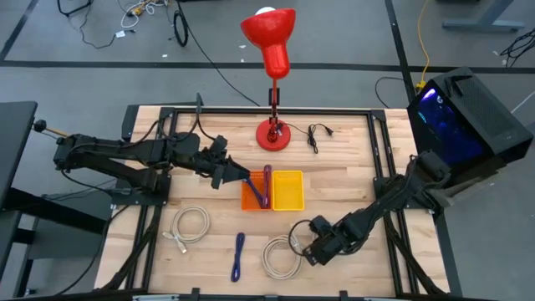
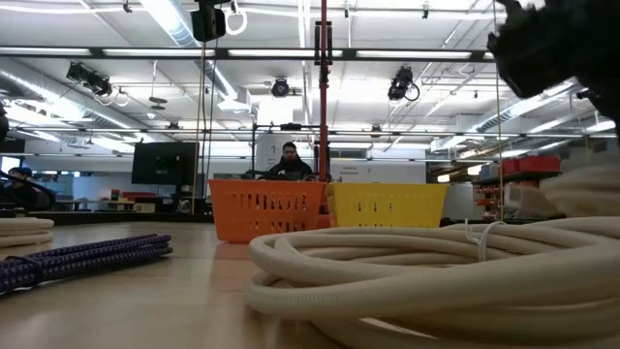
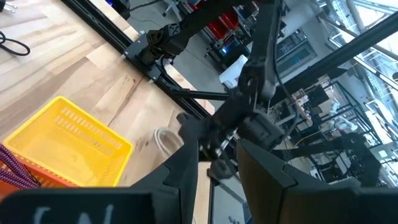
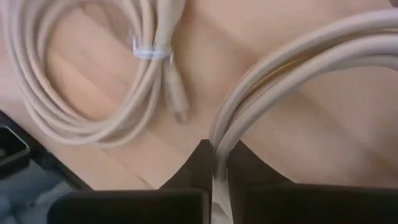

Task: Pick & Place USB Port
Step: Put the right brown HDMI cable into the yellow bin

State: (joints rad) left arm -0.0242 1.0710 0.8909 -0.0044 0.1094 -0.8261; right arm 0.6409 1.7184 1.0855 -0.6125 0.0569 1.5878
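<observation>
Cream cable (image 4: 261, 81) strands run between the right tool's (image 4: 214, 168) closed fingers, low on the desk (image 1: 359, 150). Light, limp and smooth, its coil could sag; a bundled section grips best. Left tool (image 1: 238, 178), part-open, hovers at the orange bin (image 1: 251, 201).

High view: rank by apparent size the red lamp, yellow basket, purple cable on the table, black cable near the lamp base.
1. red lamp, shade nearer the overhead camera, so likely inflated
2. yellow basket
3. purple cable
4. black cable

The last two look close; the purple one seems slightly longer.
</observation>
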